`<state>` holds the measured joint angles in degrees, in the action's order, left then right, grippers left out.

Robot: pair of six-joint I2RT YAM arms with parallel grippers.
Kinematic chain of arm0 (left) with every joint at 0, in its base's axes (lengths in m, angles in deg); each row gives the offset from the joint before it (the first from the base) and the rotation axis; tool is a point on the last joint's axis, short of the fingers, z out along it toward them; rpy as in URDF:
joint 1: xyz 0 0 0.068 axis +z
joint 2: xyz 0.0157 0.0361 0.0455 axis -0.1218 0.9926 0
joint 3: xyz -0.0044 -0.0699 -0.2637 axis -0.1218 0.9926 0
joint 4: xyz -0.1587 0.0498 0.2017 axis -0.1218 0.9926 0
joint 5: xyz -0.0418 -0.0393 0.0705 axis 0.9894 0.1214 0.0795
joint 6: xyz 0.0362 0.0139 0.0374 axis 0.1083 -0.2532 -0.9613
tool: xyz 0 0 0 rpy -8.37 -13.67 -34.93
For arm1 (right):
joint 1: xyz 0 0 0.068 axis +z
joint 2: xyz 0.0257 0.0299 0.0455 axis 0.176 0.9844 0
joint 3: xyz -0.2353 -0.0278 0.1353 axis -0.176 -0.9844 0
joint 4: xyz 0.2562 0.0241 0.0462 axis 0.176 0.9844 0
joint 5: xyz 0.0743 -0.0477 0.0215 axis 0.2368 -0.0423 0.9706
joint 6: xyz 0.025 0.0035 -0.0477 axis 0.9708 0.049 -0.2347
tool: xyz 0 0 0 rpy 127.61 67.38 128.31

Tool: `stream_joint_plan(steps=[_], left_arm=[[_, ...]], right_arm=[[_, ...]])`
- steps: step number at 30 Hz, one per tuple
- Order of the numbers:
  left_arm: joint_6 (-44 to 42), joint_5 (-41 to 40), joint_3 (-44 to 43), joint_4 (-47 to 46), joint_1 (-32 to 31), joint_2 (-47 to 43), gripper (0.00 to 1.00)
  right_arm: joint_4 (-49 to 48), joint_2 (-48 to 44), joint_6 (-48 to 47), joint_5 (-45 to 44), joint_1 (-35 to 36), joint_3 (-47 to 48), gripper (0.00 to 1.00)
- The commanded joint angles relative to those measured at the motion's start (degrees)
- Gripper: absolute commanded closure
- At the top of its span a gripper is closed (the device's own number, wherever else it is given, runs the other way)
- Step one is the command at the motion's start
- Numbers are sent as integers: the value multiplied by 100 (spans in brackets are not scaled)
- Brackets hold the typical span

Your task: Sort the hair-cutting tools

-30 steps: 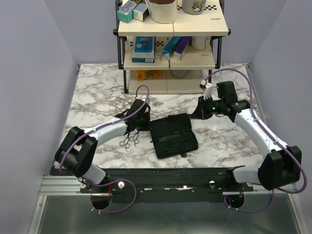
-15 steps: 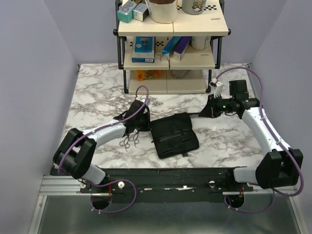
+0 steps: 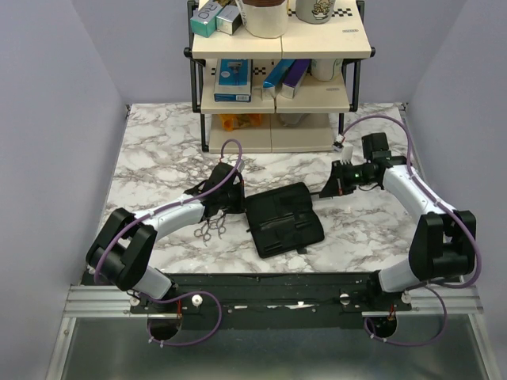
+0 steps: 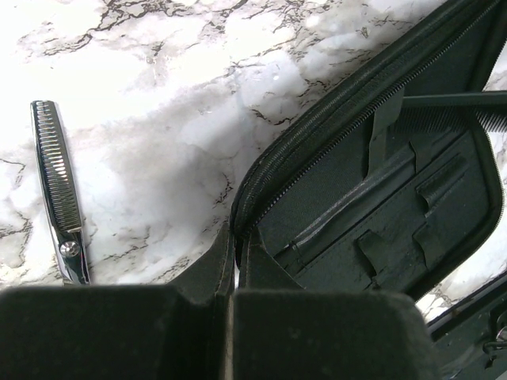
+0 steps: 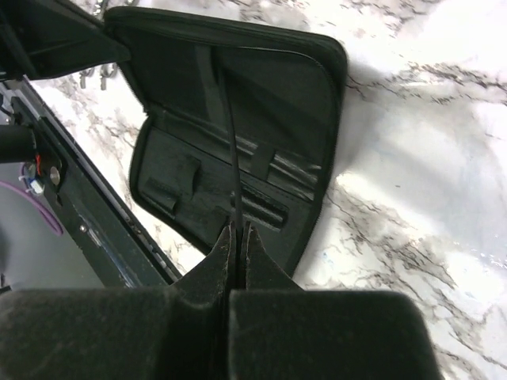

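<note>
The black pouch (image 3: 281, 220) lies open at mid-table. My left gripper (image 3: 236, 203) is shut on the pouch's zip rim (image 4: 261, 198) at its left corner. The silver scissors (image 3: 212, 228) lie on the marble just left of the pouch; one blade (image 4: 55, 170) shows in the left wrist view. My right gripper (image 3: 329, 190) is shut on a slim black comb (image 5: 232, 150), seen edge-on, which reaches out over the open pouch (image 5: 293, 103). A toothed comb (image 4: 451, 101) shows over the pouch's far end. A slim dark strip (image 4: 348, 212) sits in a pouch slot; I cannot tell what it is.
A shelf rack (image 3: 277, 91) stands at the back centre, holding a blue box (image 3: 232, 81), a purple box (image 3: 294, 77) and mugs on top. The black base rail (image 3: 269, 289) runs along the near edge. Walls close in on both sides.
My right gripper drew back to the right with the comb, then came a little left again and its wrist turned. My left gripper stayed on the pouch's corner.
</note>
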<state>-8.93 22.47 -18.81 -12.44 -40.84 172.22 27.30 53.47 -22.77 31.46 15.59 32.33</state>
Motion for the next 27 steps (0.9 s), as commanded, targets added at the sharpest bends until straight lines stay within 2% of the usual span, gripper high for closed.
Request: stream_joint_plan(steps=[1,11,19,27], left_arm=[[-122,-37,19,26,-8,-134,100],[-148,-28,-60,61,1,-20,100],[-157,-90,-157,123,1,33,100],[-201,-142,-209,185,9,138,100]], right_arm=[[-23,272,-91,-158,-150,324,99],[65,904,-292,-202,-150,931,99],[-444,1291,-355,150,-124,343,99],[-480,1608,-495,18,70,483,99]])
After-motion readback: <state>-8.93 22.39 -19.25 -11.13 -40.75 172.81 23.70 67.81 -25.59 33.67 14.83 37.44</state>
